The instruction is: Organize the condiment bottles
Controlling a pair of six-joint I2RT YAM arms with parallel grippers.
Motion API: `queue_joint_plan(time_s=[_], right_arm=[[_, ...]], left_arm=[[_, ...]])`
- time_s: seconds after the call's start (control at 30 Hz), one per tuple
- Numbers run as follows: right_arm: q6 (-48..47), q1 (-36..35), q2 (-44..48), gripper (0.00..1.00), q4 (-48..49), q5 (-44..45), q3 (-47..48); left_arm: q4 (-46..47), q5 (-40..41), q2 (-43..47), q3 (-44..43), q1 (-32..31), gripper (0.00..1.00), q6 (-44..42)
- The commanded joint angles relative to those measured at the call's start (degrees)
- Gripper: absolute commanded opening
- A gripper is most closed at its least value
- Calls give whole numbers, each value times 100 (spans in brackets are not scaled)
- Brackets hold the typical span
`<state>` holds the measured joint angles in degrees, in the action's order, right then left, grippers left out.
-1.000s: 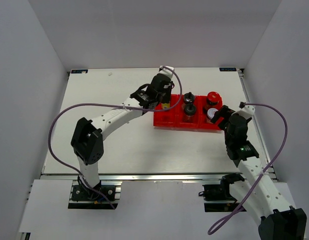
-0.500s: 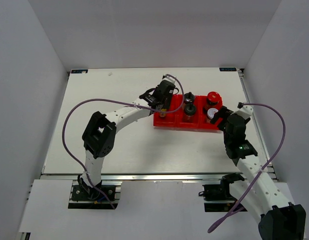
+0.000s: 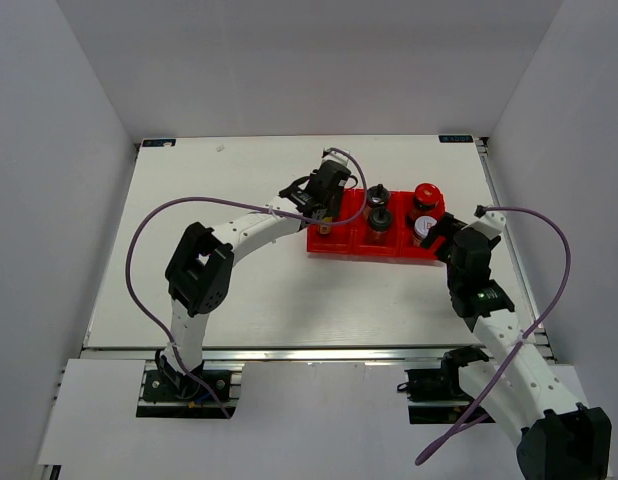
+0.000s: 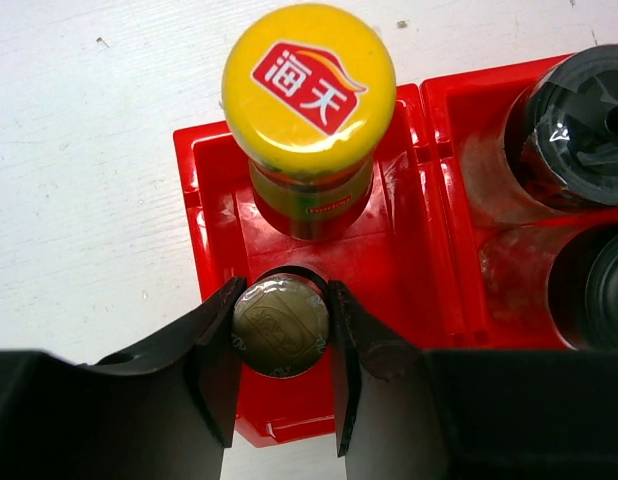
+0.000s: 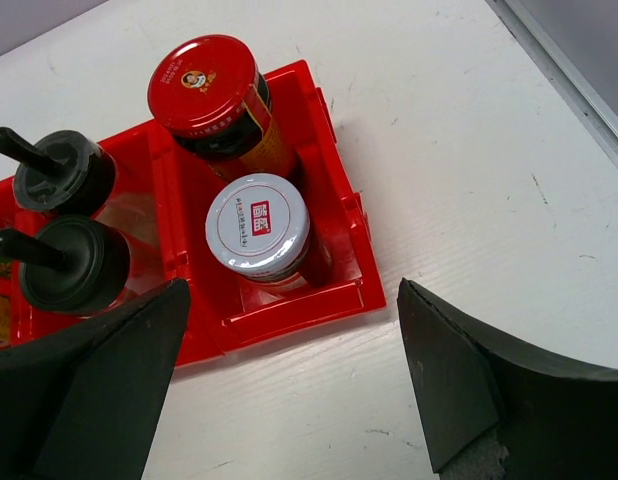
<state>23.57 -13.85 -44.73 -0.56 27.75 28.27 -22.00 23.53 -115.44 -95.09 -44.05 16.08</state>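
All six condiment bottles stand in the red tray [image 4: 194, 200]. In its left compartment, a slim bottle [image 4: 282, 326] with a dull gold cap is pinched at the top by the left hand [image 4: 284, 295], one finger pressed to each side of the cap. Just beyond it in the same compartment stands the yellow-capped bottle [image 4: 309, 75], upright, with a red label on its cap. The middle compartment holds the two black-capped shakers [image 5: 64, 170] [image 5: 74, 262], one behind the other. In the right compartment, the red-lidded jar [image 5: 204, 85] sits at the far end and the silver-lidded jar [image 5: 257, 225] at the near end, close together. The right hand [image 5: 294, 300] hangs above the tray's near right corner, its fingers spread wide and holding nothing. The tray rests on the white surface [image 5: 439, 150].
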Motion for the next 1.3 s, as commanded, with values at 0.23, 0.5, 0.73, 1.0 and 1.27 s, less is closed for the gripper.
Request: queue_joint_plan(time_s=[0.23,0.5,0.73,1.0,1.27], right_arm=[[-63,31,263,89,-181,91,91],[-107,22,351,89,-252,-85,144],[-186,22,430,89,-208,-340,135],[200,31,474,89,-761,-621,363],[490,22,799,90,-1087,-622,170]], left_arm=[[12,266,671,-124,-16,61,247],[-103,47,1418,148,-16,98,264],[-680,28,2393,386,-16,98,501],[-2300,1409,4569,2852,-16,98,2874],[-2880,1637,6550,4498,-16,98,3894]])
